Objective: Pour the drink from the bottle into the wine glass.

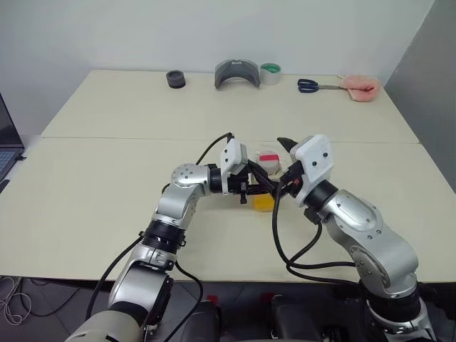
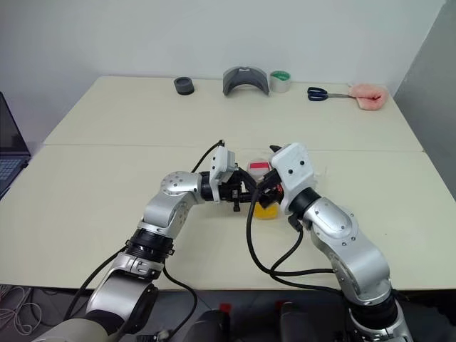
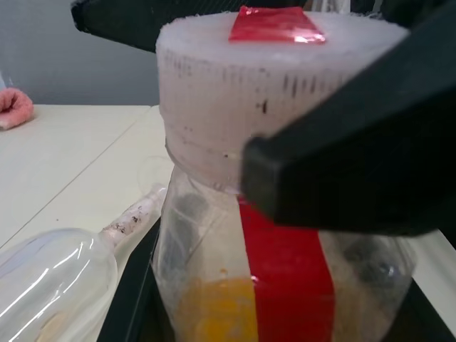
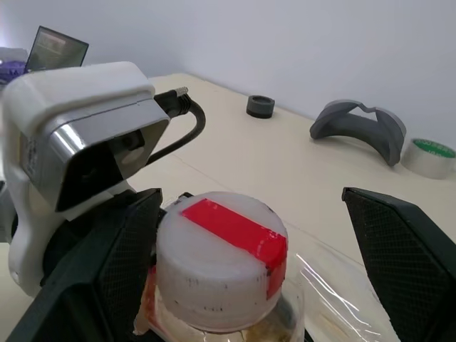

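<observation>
From the head camera, the left gripper (image 1: 258, 187) comes in level at mid-table, its jaws clamped tight on the bottle (image 1: 268, 162), which stands upright with the orange drink (image 1: 264, 204) sitting low in it. The right gripper (image 1: 283, 171) sits just beside the bottle top, jaws spread wide with the cap between them, gripping nothing. Along the table's (image 1: 107, 178) far edge lie a black ring (image 1: 175, 78), a grey curved piece (image 1: 237, 73), a tape roll (image 1: 271, 73), scissors (image 1: 313, 86) and a pink cloth (image 1: 360, 89).

Left wrist view now: white cap with red tape (image 3: 274, 25), a red stripe running down the clear wall, drink at the base. The wine glass (image 3: 50, 274) lies on its side just beside the bottle.

Right wrist view: both black fingers (image 4: 399, 249) stand well apart, either side of the cap, not touching it.
</observation>
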### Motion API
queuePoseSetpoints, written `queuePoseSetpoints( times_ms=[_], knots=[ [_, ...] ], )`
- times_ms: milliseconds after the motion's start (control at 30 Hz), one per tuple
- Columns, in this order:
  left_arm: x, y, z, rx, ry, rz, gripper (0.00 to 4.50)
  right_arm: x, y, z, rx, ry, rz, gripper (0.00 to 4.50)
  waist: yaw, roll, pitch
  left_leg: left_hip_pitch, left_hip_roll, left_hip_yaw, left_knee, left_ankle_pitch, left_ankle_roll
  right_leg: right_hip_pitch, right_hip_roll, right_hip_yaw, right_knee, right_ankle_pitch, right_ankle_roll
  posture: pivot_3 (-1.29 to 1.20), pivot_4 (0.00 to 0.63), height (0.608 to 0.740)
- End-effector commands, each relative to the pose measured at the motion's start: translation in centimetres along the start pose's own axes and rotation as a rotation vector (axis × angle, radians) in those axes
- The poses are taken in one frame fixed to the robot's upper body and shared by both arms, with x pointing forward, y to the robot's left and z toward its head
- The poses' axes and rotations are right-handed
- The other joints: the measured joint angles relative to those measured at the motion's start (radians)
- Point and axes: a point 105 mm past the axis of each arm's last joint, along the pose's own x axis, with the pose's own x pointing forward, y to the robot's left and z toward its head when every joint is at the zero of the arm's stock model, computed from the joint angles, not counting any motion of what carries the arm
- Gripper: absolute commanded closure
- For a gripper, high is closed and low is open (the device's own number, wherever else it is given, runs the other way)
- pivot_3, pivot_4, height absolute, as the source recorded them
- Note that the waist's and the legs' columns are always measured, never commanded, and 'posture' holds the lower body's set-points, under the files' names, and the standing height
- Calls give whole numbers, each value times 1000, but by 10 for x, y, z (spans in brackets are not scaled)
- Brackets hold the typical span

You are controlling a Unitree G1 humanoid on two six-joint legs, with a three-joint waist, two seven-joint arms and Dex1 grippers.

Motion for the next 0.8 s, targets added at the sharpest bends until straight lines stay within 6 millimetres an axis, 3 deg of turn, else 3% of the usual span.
queuePoseSetpoints(
  times_ms=[33,67,233,267,400,500,667,800],
  knots=[
    [2,3,16,61,-38,1,2735,-3,2,15,-15,-71,7,602,0,0,0,0,0,0,0,0,0,0,0,0,0,0,0,0,150,740],
    [2,3,16,60,-37,1,2735,-3,2,15,-18,-72,8,773,0,0,0,0,0,0,0,0,0,0,0,0,0,0,0,0,150,740],
    [2,2,15,59,-32,-1,2735,-3,5,11,-22,-58,21,2485,0,0,0,0,0,0,0,0,0,0,0,0,0,0,0,0,150,740],
    [1,1,15,59,-31,-3,2737,-3,6,10,-24,-53,28,2633,0,0,0,0,0,0,0,0,0,0,0,0,0,0,0,0,150,740],
    [2,1,15,61,-28,-12,2737,0,11,5,-32,-42,81,2625,0,0,0,0,0,0,0,0,0,0,0,0,0,0,0,0,150,740],
    [3,0,17,66,-27,-23,2738,-1,13,0,-31,-22,230,2625,0,0,0,0,0,0,0,0,0,0,0,0,0,0,0,0,150,740],
    [0,-4,21,87,-20,-54,2739,-3,-23,-14,-106,97,520,2625,-1,0,0,1,0,0,0,0,0,1,0,-1,0,0,0,0,150,740],
    [-1,-6,22,116,-15,-61,2740,-5,-35,-12,-133,120,644,2625,-2,0,1,1,0,0,0,0,1,1,1,-1,0,0,0,0,150,740]
  ],
)
